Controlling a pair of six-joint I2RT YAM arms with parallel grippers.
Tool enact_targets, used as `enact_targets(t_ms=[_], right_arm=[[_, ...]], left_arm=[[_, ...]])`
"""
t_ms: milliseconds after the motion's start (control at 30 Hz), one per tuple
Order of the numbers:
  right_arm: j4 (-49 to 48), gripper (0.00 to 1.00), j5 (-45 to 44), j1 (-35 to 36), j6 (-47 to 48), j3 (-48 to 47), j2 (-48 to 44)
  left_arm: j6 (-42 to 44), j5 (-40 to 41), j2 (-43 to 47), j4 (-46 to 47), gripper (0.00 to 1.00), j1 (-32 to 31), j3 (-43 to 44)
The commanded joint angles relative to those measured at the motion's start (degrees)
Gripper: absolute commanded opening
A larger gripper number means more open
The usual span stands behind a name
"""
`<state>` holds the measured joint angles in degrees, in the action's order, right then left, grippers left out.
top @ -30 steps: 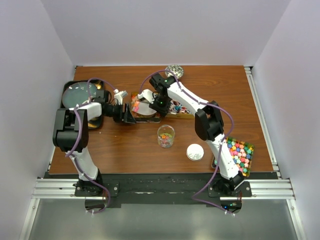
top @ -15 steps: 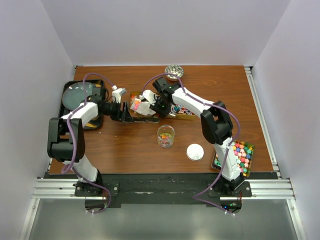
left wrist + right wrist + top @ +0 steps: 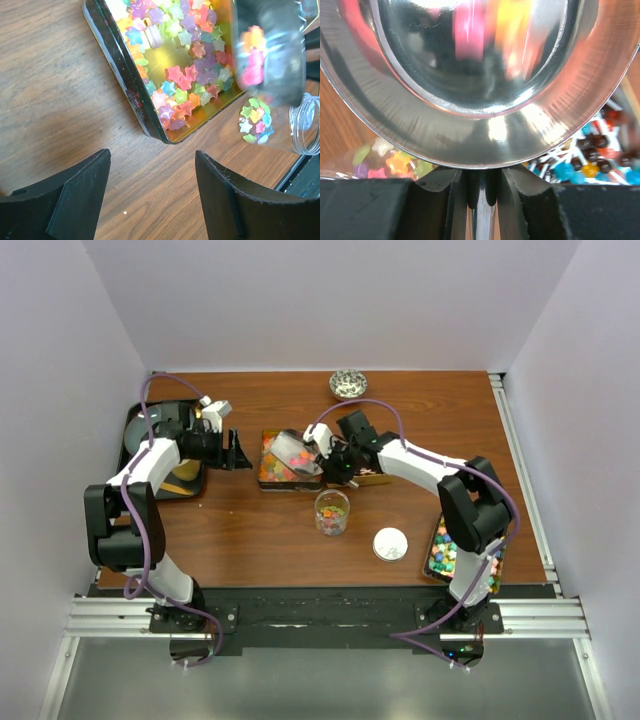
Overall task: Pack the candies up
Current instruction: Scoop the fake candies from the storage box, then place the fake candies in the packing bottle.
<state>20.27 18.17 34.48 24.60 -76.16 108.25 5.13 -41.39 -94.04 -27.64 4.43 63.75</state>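
At mid-table, the right claw [image 3: 480, 186] is clamped on the handle of a shiny metal scoop [image 3: 270, 50], which hangs above an open tin [image 3: 119, 60] on the side toward a clear jar [image 3: 332, 512]. Candies [image 3: 186, 82], small pastel stars, cover much of the tin's gold floor. A few blurred pink and yellow ones sit in the scoop, and a shallow layer lies in the jar. The jar stands upright just beside the tin, its lid [image 3: 390, 544] off and lying on the table [image 3: 55, 110] nearby. The left claw [image 3: 151, 162] hovers low over bare wood near the tin, fingers apart, gripping nothing.

Likely risks from here: the scoop's bowl looks about as wide as the jar's mouth, so a quick or off-centre tip could send stars over the rim onto the wood. Nothing steadies the jar, so a knock from the scoop's edge could shove or topple it. A tilt of the scoop on the way across could also shed its load early
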Motion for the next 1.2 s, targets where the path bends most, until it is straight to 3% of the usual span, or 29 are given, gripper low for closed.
enact_targets(t_ms=[0, 467, 733, 867, 1167], right_arm=[[-9.8, 0.00, 2.7, -0.9, -2.7, 0.5, -2.2], [-1.8, 0.00, 4.0, -5.9, 0.8, 2.1, -14.5], [17.1, 0.00, 5.1, -6.9, 18.6, 2.4, -21.1], [29.9, 0.00, 3.9, -6.9, 28.2, -0.6, -22.9], [37.1, 0.00, -4.5, -6.9, 35.8, -0.8, -27.4]], left_arm=[[-0.4, 0.9, 1.3, -0.8, 0.73, -0.1, 2.0], [-2.0, -0.5, 0.9, 1.8, 0.75, -0.1, 1.5], [-3.7, 1.0, -1.1, 2.4, 0.78, -1.0, 2.2], [-4.7, 0.0, -2.1, 3.4, 0.69, -1.5, 1.8], [-7.9, 0.5, -2.4, 6.2, 0.63, -2.2, 0.5]])
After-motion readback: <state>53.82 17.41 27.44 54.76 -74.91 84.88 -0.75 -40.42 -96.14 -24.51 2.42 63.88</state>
